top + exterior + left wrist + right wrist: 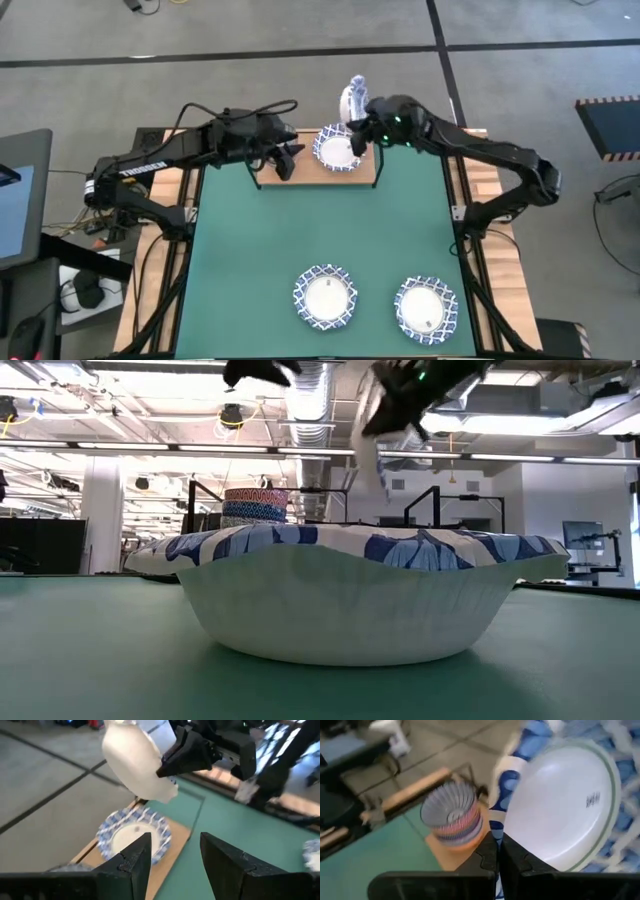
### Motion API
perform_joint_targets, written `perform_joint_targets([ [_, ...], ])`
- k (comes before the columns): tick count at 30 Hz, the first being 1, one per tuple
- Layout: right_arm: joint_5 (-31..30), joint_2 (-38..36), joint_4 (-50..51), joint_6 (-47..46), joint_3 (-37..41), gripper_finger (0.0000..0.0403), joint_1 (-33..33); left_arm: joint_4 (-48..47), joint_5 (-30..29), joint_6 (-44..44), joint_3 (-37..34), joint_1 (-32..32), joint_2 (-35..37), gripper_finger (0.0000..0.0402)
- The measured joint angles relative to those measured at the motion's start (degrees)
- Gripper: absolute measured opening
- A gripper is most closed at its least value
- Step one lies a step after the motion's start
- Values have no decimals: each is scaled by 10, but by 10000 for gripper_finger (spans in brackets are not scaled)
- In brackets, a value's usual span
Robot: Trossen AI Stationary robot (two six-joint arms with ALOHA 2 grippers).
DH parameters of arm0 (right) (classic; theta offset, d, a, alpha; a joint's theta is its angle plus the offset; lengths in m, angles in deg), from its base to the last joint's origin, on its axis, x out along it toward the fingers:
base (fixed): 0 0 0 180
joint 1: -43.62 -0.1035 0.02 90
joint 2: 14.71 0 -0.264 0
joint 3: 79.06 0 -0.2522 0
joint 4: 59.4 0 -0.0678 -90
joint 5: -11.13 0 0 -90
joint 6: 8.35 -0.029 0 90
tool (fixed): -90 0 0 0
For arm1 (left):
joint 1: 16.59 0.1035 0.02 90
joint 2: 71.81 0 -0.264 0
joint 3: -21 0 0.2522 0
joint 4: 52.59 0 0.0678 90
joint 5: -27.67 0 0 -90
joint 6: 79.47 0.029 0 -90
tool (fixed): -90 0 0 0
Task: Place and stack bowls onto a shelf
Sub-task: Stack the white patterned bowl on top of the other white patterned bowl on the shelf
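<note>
Pinching a blue-rimmed white bowl (354, 97) by its rim, the right gripper (366, 128) holds it tilted above the shelf's (368, 170) far edge; left gripper (287, 160), fingers spread, hovers over the shelf's left end.

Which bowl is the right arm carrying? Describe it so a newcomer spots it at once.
Find the wooden shelf at the green mat's far edge. Above its right end, the right gripper pinches a white, blue-rimmed bowl by the rim. Unlike the flat-lying patterned bowls, it hangs on edge in the air.
</note>
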Motion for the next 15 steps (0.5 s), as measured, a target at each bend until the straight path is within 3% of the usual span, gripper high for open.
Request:
perform_joint_targets([
  [4, 67, 71, 48, 22, -40, 23, 16, -40, -18, -5, -1, 13, 0, 154],
  [15, 29, 208, 187, 105, -118, 25, -6, -99, -4, -18, -1, 60, 0, 154],
])
